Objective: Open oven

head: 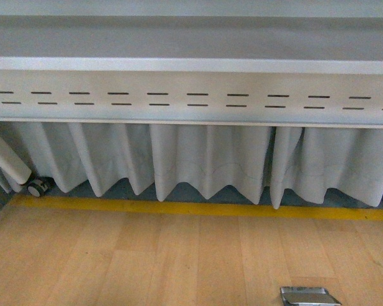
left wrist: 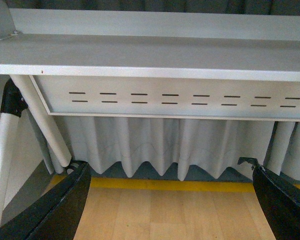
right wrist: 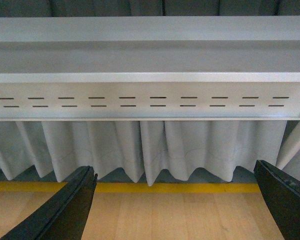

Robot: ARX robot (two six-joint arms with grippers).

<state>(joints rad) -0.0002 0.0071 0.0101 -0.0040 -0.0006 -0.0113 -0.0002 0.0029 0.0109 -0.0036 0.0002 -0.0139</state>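
looking fwd in the front view: no oven anywhere, so where it sits can't be told, and neither arm shows. the wooden worktop (head: 147, 255) runs to a yellow stripe (head: 198, 208). behind that hangs a white pleated curtain (head: 210, 159) under a grey slotted panel (head: 191, 95). a small shiny metal piece (head: 309, 296) is cut off at the bottom edge, can't tell what it is. a caster wheel (head: 37, 187) sits by a tilted leg (head: 6, 156) at far left.

left wrist view: left pincer (left wrist: 165, 167) is released, black fingers (left wrist: 65, 205) spread wide w/ nothing between, aimed at the panel and curtain. prob a ready pose, jaws parted for a handle.

right wrist view: right pincer (right wrist: 175, 167) is likewise released, gripping nothing, above the worktop.

containers: none visible, and the oven's inside can't be checked. task looks unstarted, the oven needs finding first.
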